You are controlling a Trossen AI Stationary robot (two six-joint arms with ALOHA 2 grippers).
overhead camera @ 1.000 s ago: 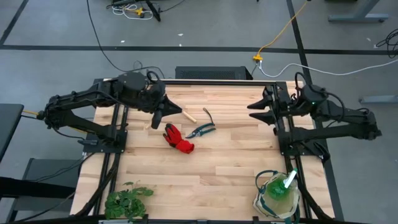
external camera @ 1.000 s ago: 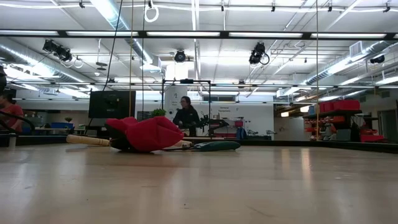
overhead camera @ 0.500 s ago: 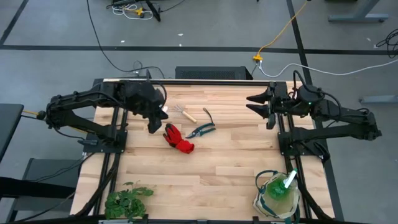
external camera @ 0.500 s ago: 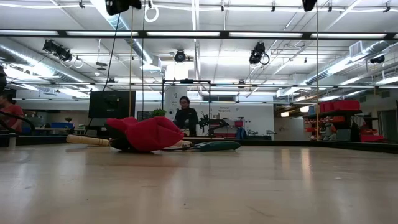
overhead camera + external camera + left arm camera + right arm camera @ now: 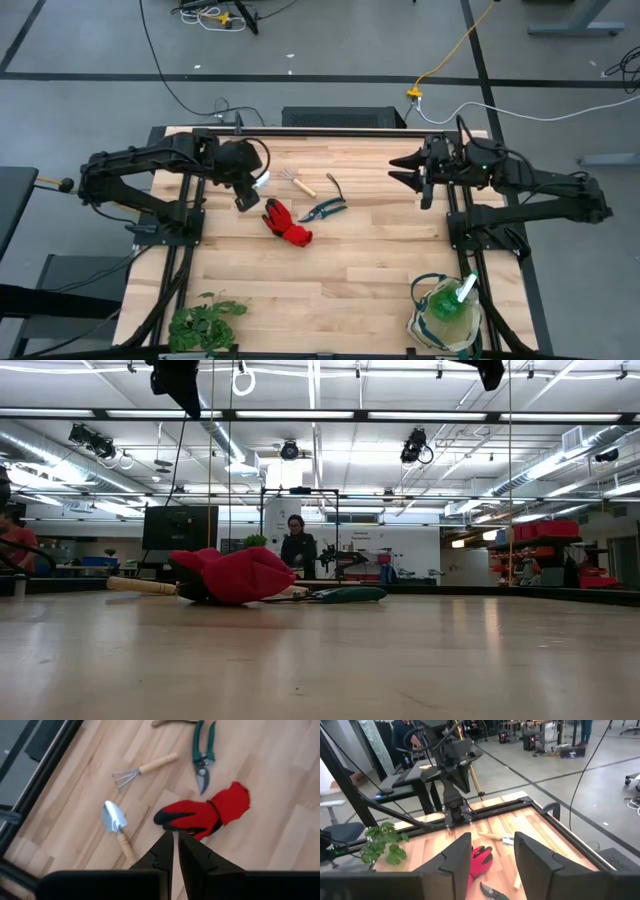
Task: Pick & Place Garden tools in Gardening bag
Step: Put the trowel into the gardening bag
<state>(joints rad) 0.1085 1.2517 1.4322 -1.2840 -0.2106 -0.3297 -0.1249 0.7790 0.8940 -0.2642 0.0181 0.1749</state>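
Note:
A red glove (image 5: 288, 222) lies on the wooden table left of centre. Around it lie dark pruning shears (image 5: 325, 208), a wooden-handled hand rake (image 5: 297, 182) and a silver trowel (image 5: 119, 827). My left gripper (image 5: 244, 204) hangs shut in the air just left of the glove (image 5: 202, 815), pointing steeply down and touching nothing. My right gripper (image 5: 405, 171) stands open, high above the table's far right part, pointing roughly level toward the tools. The cream gardening bag (image 5: 445, 318) stands at the near right corner, with a green spray bottle (image 5: 458, 296) inside it.
A leafy green plant bunch (image 5: 205, 322) lies at the near left corner. Bare wood stretches between the tools and the bag. Both arms' black frames run along the table's left and right edges. In the room beyond, a person (image 5: 298, 545) sits behind the table.
My left gripper has tipped from pointing across the table to pointing steeply down, and has sunk a little, its shut tips now beside the glove. My right gripper has swung slightly toward the table's middle. The tools and the bag have kept still.

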